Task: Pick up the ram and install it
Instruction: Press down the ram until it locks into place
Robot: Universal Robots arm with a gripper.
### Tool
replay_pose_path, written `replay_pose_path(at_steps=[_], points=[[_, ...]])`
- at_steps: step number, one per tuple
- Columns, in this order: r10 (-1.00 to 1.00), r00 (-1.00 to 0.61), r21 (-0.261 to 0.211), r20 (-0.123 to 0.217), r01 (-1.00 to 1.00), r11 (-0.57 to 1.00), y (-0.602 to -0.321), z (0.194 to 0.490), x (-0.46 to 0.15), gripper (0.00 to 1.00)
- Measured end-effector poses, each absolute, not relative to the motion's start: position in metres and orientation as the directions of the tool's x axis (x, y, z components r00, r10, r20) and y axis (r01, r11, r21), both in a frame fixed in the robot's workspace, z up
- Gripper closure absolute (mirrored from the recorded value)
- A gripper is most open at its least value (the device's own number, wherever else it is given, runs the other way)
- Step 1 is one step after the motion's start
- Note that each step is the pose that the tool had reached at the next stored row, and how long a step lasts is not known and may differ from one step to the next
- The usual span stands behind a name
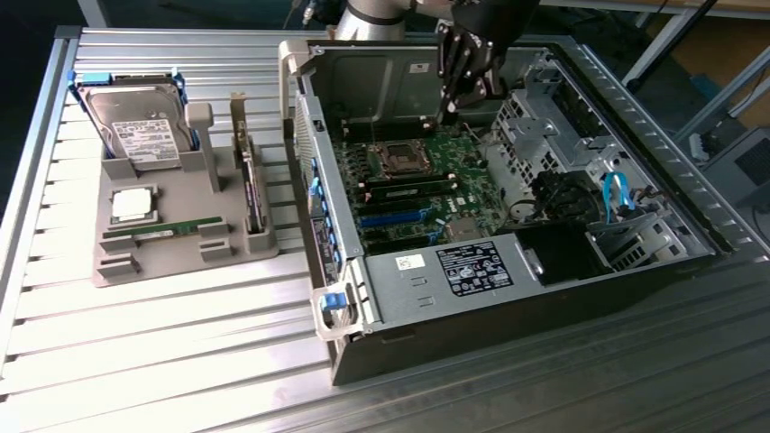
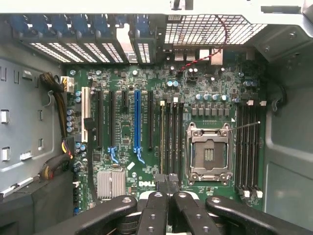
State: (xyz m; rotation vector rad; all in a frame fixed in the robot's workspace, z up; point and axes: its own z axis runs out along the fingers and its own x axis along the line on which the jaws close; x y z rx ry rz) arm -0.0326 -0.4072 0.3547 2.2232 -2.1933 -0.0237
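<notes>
The ram [image 1: 162,230], a thin green stick, lies flat in a slot of the grey holder tray [image 1: 121,271] at the exterior view's left, outside the computer case. My gripper [image 1: 455,110] hangs inside the open case [image 1: 506,298], over the far part of the motherboard [image 1: 452,176], well away from the ram. In the wrist view its black fingertips [image 2: 166,180] are pressed together with nothing between them, above the board's edge near the dark memory slots [image 2: 171,137] and the empty processor socket [image 2: 209,154].
The tray also carries a hard drive [image 1: 139,131], a square silver processor [image 1: 132,206] and an upright dark expansion card [image 1: 251,194]. The case's raised side wall [image 1: 307,135] stands between tray and motherboard. Drive cages and blue cables [image 1: 616,194] fill the case's right half.
</notes>
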Motion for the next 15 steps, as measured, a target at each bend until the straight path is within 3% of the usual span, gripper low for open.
replay_pose_path(at_steps=[15], points=[[-1.000,0.013,0.024,0.002,-1.000,-0.013,-0.4072,0.3561,-0.0326,0.90]])
